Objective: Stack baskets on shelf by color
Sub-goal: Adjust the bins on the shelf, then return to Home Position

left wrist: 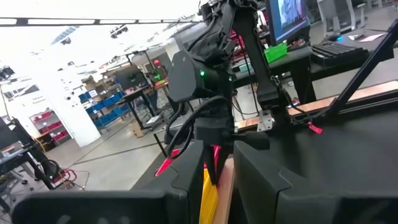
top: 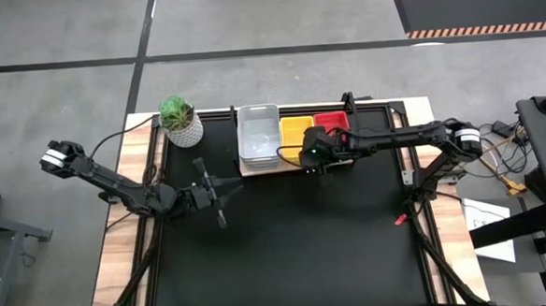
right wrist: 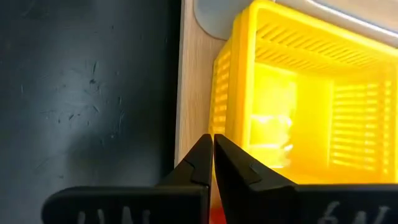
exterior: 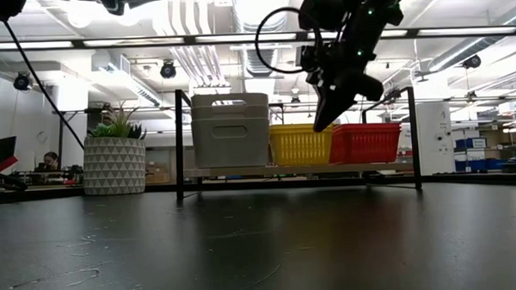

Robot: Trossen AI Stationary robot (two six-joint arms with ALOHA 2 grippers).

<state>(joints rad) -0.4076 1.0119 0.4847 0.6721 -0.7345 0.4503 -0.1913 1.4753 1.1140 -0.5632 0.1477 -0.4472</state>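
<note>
On the wooden shelf (top: 266, 169) at the table's far side stand a stack of pale grey-white baskets (top: 258, 135), yellow baskets (top: 296, 131) and red baskets (top: 332, 122), side by side. My right gripper (right wrist: 212, 140) is shut with nothing in it. It slants down over the shelf's near edge (right wrist: 193, 81), just beside the yellow basket's near wall (right wrist: 222, 93). In the low view it (exterior: 320, 124) hangs in front of the yellow (exterior: 299, 143) and red (exterior: 365, 141) baskets. My left gripper (top: 226, 191) stands open and level over the black mat, left of the shelf.
A green plant in a white pot (top: 180, 120) stands at the far left beside the shelf. The shelf is raised on a dark frame (exterior: 179, 143). The black mat (top: 288, 255) covers the table nearer than the shelf. A red item (top: 400, 220) lies by the right rail.
</note>
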